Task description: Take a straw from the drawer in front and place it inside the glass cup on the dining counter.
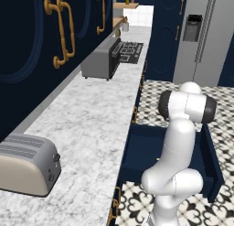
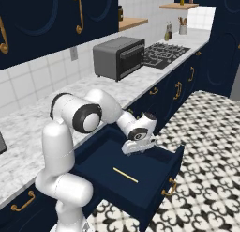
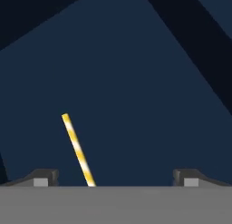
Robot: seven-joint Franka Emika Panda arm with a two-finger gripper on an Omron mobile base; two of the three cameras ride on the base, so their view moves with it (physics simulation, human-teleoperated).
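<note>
The drawer (image 2: 140,179) stands pulled out from the navy cabinets, its gold handle (image 2: 169,188) on the front panel nearest the patterned tile floor (image 2: 206,146). On the drawer's plain navy bottom lies the straw (image 2: 125,175), flat, roughly in the middle of the drawer and apart from its walls. In the hand view the straw (image 3: 78,149) shows yellow with pale stripes, slanting up and to the left from the bottom edge, nearer the left fingertip than the right.

Above the drawer's back half hangs the end effector (image 2: 139,149), higher than the straw and not touching it. Its fingers (image 3: 45,177) stand wide apart, with nothing between them. From the left base view the white arm hides most of the drawer (image 1: 137,149), of which the navy interior and side walls show.

Behind the drawer runs the marble desk (image 2: 28,127), backed by white tiles. On it, beyond the drawer and along the wall, sits a grey toaster oven (image 2: 118,56), and past that a black cooktop (image 2: 164,54). In the left base view a mainly cream toaster (image 1: 27,164) rests on the desk (image 1: 91,124) on the near side of the drawer. Farthest from the drawer, across the floor, stands a steel refrigerator (image 1: 205,37).
</note>
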